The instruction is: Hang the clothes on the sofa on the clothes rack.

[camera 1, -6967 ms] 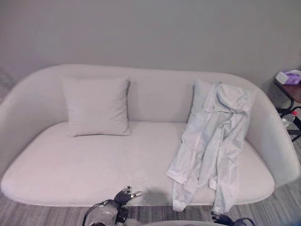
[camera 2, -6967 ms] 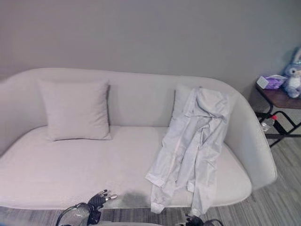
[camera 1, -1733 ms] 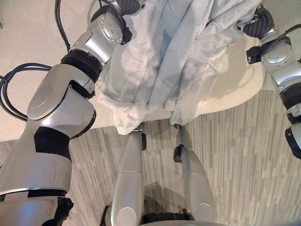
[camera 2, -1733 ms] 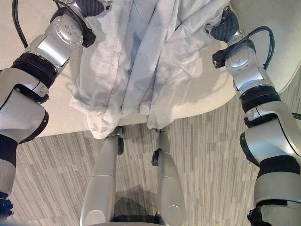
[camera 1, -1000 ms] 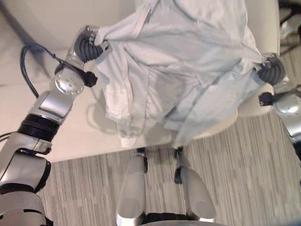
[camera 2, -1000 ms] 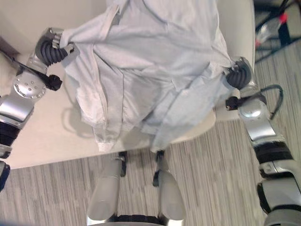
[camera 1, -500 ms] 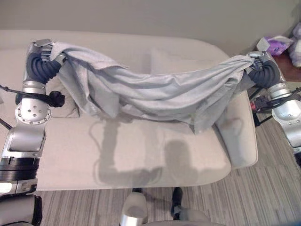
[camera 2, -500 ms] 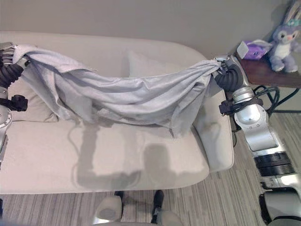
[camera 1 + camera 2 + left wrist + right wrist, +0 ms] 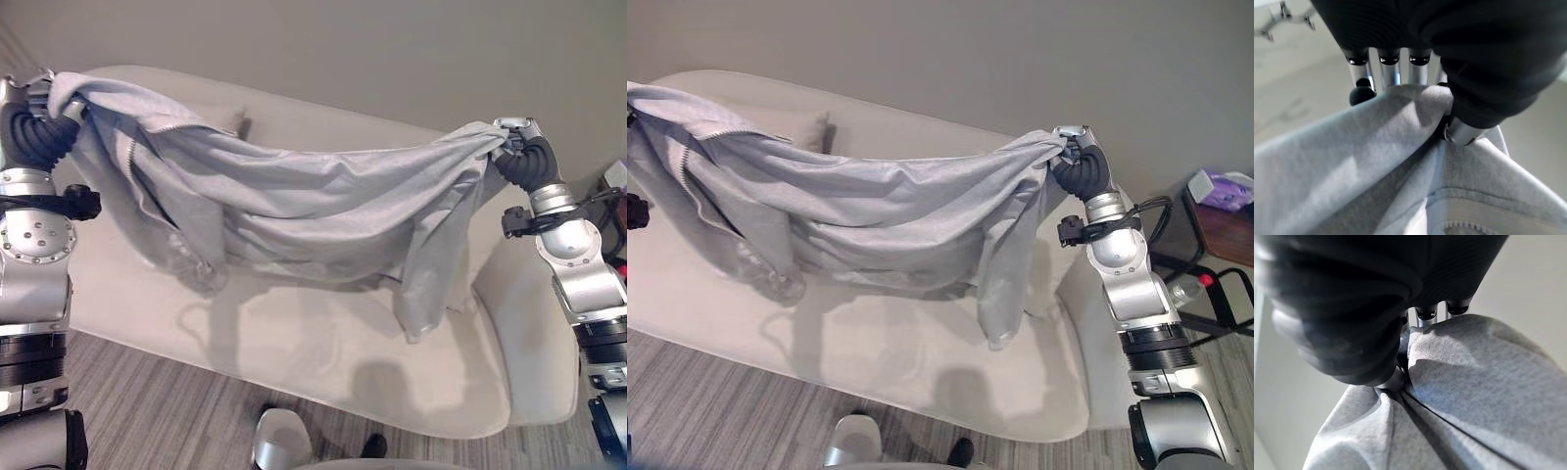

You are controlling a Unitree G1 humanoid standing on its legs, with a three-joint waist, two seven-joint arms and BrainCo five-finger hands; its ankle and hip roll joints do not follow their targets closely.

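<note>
Both hands, left hand point(image 9: 37, 122) and right hand point(image 9: 517, 155), pinch the jacket point(image 9: 294, 196) above the sofa point(image 9: 323, 343); I'd watch the low sleeve snagging.

Silver-grey arms, dark ribbed wrist covers, silver fingers point(image 9: 1389, 73), dark tips

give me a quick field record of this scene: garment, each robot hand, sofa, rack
garment: grey jacket, stretched between both hands, sagging in the middle, lifted above the sofa
left robot hand: shut on one end of the jacket
right robot hand: shut on the other end
sofa: cream, with a pillow behind the jacket
rack: cannot tell
</note>
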